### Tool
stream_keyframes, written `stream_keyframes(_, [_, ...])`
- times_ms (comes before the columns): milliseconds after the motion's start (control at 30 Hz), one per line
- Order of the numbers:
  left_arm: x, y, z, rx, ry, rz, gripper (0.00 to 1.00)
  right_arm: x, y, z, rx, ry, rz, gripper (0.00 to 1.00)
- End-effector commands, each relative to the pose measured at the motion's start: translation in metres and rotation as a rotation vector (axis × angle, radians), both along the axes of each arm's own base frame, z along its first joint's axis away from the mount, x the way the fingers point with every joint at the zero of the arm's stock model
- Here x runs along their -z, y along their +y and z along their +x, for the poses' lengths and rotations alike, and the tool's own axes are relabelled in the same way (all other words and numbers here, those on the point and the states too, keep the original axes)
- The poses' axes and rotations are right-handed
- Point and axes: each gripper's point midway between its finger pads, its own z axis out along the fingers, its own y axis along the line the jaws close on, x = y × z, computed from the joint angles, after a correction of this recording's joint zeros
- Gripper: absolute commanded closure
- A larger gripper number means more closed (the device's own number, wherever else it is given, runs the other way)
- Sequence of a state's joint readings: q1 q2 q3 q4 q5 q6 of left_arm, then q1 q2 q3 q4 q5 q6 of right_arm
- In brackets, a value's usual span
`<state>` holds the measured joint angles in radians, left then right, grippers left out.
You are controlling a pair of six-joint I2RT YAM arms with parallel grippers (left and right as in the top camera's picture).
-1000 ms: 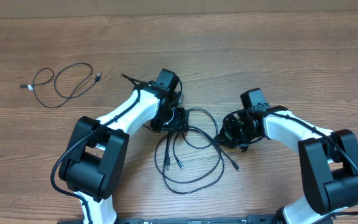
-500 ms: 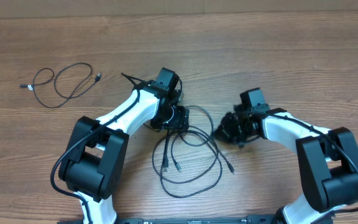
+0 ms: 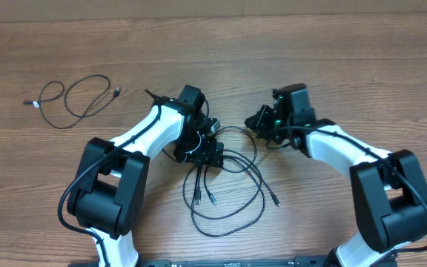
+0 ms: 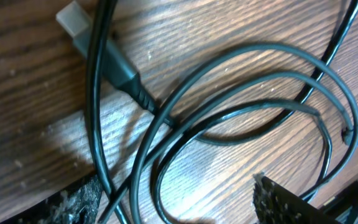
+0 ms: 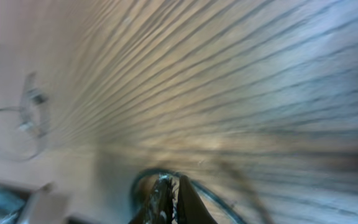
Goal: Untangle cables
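One tangle of cables (image 3: pixel 228 185) under spread left fingers (image 4: pixel 288 202); right fingers (image 5: pixel 188 202) shut, empty; spare cord (image 3: pixel 73 100) apart

Table (image 3: pixel 347 67): brown wood-grain top, boards running left to right in the overhead view, darker seams between them. Fills nearly the whole view. Beyond the far edge, a pale tan strip (image 3: pixel 310 6); cannot tell what it is. Light even, soft. Close up (image 4: pixel 241 37): grain coarse, pale specks, whitish glare patches. Right wrist view blurred; streaked grain, cable, fingertips.
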<state>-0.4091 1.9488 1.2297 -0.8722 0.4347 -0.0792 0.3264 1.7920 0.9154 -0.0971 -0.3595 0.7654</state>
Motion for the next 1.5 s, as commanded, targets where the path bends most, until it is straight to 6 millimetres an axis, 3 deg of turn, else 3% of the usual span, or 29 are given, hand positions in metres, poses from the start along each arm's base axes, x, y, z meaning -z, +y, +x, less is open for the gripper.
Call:
stream_keyframes(0, [0.011,-0.008,-0.010,0.013,0.015,0.034,0.20,0.007,-0.012,0.012,0.095,-0.086,-0.200,0.96])
stream_keyframes(100, [0.020,0.006,-0.003,-0.081,-0.024,0.197,0.19,0.011,-0.009,0.005,0.084,-0.074,-0.229,0.95])
stream_keyframes(133, [0.021,0.007,-0.002,-0.092,-0.029,0.211,0.20,0.013,-0.009,0.002,0.080,-0.060,-0.231,0.86])
stream_keyframes(167, [0.022,0.006,-0.001,-0.097,-0.038,0.217,0.20,0.015,-0.008,-0.002,0.068,-0.042,-0.225,0.42])
stream_keyframes(200, [0.022,0.004,-0.001,-0.095,-0.041,0.215,0.20,0.015,-0.009,-0.002,0.066,-0.036,-0.217,0.13])
stream_keyframes(233, [0.022,0.004,-0.001,-0.095,-0.041,0.215,0.19,0.015,-0.010,-0.002,0.069,-0.032,-0.216,0.09])
stream_keyframes(333, [0.022,0.005,-0.001,-0.094,-0.040,0.214,0.19,0.016,-0.020,0.001,0.092,-0.020,-0.220,0.09])
stream_keyframes(433, [0.021,0.005,-0.004,-0.089,-0.033,0.216,0.20,0.019,-0.035,0.001,0.103,0.024,-0.196,0.22])
stream_keyframes(500, [0.021,0.001,-0.005,-0.086,-0.026,0.202,0.20,0.023,-0.044,-0.008,0.104,0.093,-0.164,0.37])
stream_keyframes(567, [0.020,-0.002,-0.008,-0.078,-0.020,0.193,0.20,0.026,-0.049,-0.015,0.078,0.128,-0.156,0.39])
stream_keyframes(667, [0.020,-0.006,-0.009,-0.060,-0.029,0.190,0.18,0.023,-0.037,-0.023,-0.075,0.094,-0.131,0.39])
stream_keyframes(700, [0.021,-0.008,-0.010,-0.041,-0.037,0.186,0.18,0.020,-0.027,-0.028,-0.157,0.068,-0.105,0.43])
stream_keyframes(833, [0.021,-0.009,-0.008,0.049,-0.079,0.181,0.15,0.019,-0.019,-0.034,-0.195,0.073,-0.093,0.47])
stream_keyframes(933, [0.023,0.000,-0.003,0.080,-0.116,0.233,0.14,0.020,-0.011,-0.043,-0.225,0.095,-0.081,0.48])
stream_keyframes(1033, [0.024,0.004,0.001,0.082,-0.138,0.258,0.13,0.021,-0.006,-0.049,-0.241,0.106,-0.085,0.59])
stream_keyframes(1133, [0.024,0.004,0.001,0.085,-0.141,0.257,0.13,0.022,-0.004,-0.050,-0.246,0.110,-0.086,0.74])
stream_keyframes(1300, [0.025,0.007,0.003,0.084,-0.149,0.272,0.16,0.022,-0.004,-0.050,-0.246,0.110,-0.086,0.77])
stream_keyframes(1333, [0.025,0.007,0.003,0.084,-0.151,0.275,0.24,0.022,-0.004,-0.050,-0.246,0.109,-0.085,0.77])
stream_keyframes(1467, [0.016,0.007,0.003,0.087,-0.134,0.282,0.23,0.021,-0.010,-0.050,-0.235,0.127,-0.071,0.77])
